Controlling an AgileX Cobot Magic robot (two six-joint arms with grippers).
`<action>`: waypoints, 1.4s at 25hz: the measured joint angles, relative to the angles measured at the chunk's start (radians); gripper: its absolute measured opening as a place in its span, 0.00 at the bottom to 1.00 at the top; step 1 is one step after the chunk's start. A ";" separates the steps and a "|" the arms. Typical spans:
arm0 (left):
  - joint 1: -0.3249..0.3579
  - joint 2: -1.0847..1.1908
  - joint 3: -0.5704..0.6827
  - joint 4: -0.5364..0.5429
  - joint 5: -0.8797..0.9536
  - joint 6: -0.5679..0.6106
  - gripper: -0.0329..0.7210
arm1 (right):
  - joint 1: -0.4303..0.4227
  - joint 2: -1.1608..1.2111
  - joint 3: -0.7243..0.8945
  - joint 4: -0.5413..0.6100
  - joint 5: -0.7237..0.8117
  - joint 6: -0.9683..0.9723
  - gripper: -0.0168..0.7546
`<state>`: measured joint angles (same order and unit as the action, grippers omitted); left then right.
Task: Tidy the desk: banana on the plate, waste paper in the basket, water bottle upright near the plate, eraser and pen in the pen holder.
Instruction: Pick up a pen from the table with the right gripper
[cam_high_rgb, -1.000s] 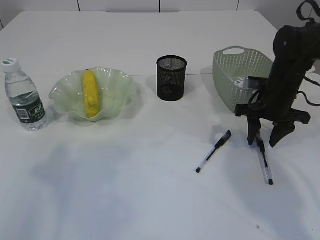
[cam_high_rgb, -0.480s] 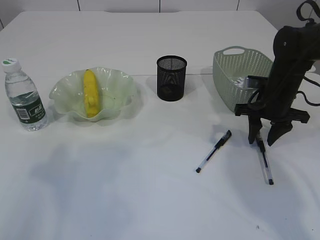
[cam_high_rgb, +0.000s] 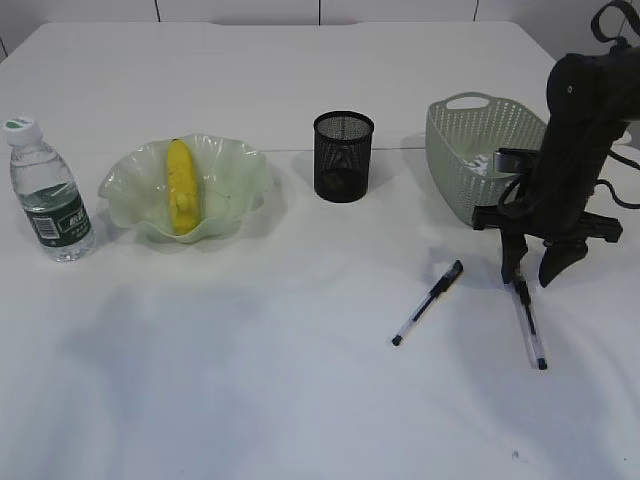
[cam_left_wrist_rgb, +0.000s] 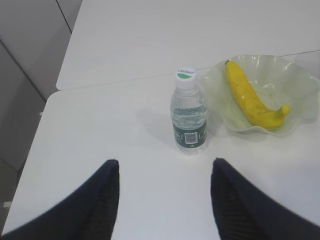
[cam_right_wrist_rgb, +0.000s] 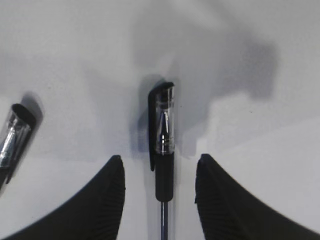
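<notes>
Narrowed slightly since the earlier frame, the right gripper (cam_right_wrist_rgb: 159, 192) is held apart astride the pen (cam_right_wrist_rgb: 163, 145) beside the basket (cam_high_rgb: 470, 150), best closed once centred and lowered.

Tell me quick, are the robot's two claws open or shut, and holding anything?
Left gripper: open, holding nothing, above the table near the water bottle.
Right gripper: open, one finger on each side of a pen, not gripping it yet.
</notes>
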<state>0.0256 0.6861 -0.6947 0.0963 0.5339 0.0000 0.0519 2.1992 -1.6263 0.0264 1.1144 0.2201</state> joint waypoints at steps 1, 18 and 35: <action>0.000 0.000 0.000 0.000 0.000 0.000 0.59 | 0.000 0.000 0.000 0.000 0.000 0.000 0.47; 0.000 0.000 0.000 0.000 0.001 0.000 0.58 | 0.000 0.000 0.000 -0.001 -0.029 0.012 0.47; 0.000 0.000 0.000 0.000 0.001 0.000 0.57 | 0.000 0.018 0.000 -0.001 -0.031 0.018 0.47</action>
<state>0.0256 0.6861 -0.6947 0.0963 0.5345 0.0000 0.0519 2.2174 -1.6263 0.0255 1.0833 0.2384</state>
